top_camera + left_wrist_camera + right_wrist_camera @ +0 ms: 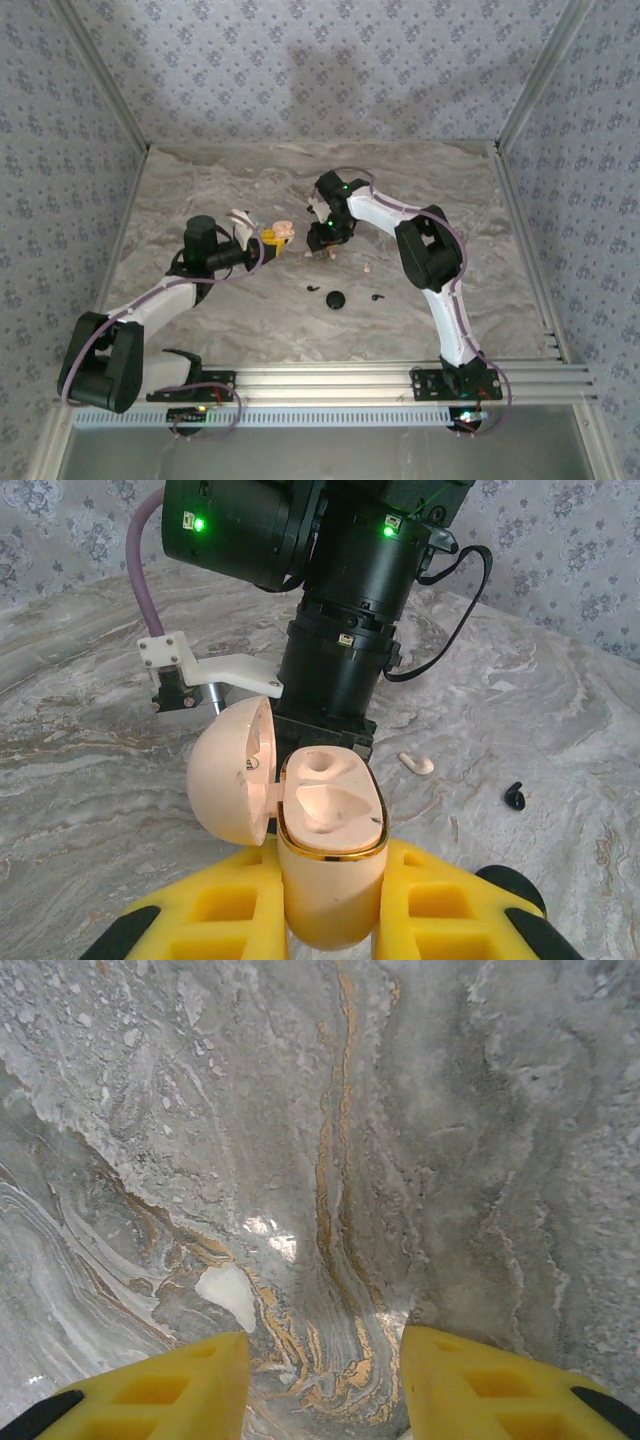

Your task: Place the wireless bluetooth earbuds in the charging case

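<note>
Left claw (330,855) closed on the pink case (330,905), held upright between its yellow fingers (230,900). Lid (225,770) open, swung to the claw's left, both sockets bare. Right claw (322,1348) open, nothing between its fingers, pointing down at the surface (420,1110), just beyond the case. Two black earbuds (313,290) (377,297) lie on the surface apart from both claws, on the base side of the right claw, one either side of the puck (336,299). Small cream piece (415,764) lies right of the left claw.
</note>
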{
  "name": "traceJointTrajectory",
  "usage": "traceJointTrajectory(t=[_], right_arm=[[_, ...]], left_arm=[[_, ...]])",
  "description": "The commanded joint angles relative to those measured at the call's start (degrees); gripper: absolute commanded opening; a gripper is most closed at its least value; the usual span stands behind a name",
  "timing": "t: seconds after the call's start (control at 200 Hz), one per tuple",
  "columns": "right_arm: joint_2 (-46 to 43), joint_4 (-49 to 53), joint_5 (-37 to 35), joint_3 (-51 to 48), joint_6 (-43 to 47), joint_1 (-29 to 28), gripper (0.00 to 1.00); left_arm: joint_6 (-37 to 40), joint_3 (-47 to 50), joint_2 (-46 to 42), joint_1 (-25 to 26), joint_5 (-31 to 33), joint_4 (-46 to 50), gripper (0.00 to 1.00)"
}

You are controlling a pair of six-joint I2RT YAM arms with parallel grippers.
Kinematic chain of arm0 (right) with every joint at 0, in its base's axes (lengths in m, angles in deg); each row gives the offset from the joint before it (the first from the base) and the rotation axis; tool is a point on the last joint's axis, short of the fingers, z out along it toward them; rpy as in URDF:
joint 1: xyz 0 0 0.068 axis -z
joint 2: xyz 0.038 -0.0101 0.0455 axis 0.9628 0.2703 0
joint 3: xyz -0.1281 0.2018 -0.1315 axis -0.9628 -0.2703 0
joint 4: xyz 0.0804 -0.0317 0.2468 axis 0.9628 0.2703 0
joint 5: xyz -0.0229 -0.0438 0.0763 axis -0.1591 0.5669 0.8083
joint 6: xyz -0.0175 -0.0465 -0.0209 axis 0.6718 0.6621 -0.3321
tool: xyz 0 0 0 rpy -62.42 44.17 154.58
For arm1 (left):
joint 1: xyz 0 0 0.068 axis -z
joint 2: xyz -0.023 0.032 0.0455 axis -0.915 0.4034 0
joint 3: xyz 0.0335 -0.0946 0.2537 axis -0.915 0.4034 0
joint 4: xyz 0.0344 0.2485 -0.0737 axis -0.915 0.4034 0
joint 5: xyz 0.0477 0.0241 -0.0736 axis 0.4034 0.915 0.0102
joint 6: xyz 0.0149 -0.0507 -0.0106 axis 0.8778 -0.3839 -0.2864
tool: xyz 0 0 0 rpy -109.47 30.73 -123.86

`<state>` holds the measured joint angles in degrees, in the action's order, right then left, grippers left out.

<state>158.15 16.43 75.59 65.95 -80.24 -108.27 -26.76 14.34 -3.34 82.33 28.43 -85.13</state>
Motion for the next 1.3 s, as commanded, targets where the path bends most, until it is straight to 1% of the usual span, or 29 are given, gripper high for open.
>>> traceJointTrajectory(t=[0.0,0.215,0.405,0.59,0.67,0.74,0.844,0.984,1.114,1.294], right_arm=[[-0.61,4.66,-1.36,-0.65,1.12,-0.26,0.46],[-5.51,4.42,-3.47,-7.1,-0.01,0.89,0.47],[-9.26,4.53,-3.87,-12.01,-0.38,1.49,0.47],[-13.76,5.41,-1.82,-13.67,-1.73,1.18,0.5],[-15.96,6.35,-2.21,-13.09,-2.13,1.15,0.51],[-16.72,6.94,-3.65,-11.93,-0.64,1.51,0.52],[-15.31,6.65,-4.33,-10.72,3.86,1.82,0.52],[-8.84,9.94,-4.98,-4.99,8.32,2.07,0.52],[-5.12,10.4,-5.21,-2.8,9.51,1.66,0.52],[-3.9,10.15,-5.17,-3.67,9.48,1.52,0.52]], left_arm=[[0.41,-0.83,-1.15,-0.39,-0.34,0.4,0.13],[0.34,-0.87,-0.9,-0.39,-0.34,0.68,0.13],[0.32,-1.13,-0.54,-0.38,-0.42,0.87,0.13],[0.91,-1.2,-0.63,-0.39,-0.01,1.56,0.13],[0.72,-1.34,-0.71,-0.39,0.01,1.84,0.13],[0.6,-1.65,-0.71,-0.39,-0.23,2.31,0.13],[0.41,-1.71,-0.7,-0.41,-0.36,2.59,0.13],[0.51,-1.92,-0.8,-0.45,-0.34,2.9,0.13],[0.5,-2.02,-0.71,-0.39,-0.34,2.94,0.13],[0.65,-2.06,-0.54,-0.39,-0.34,3.08,0.13]])
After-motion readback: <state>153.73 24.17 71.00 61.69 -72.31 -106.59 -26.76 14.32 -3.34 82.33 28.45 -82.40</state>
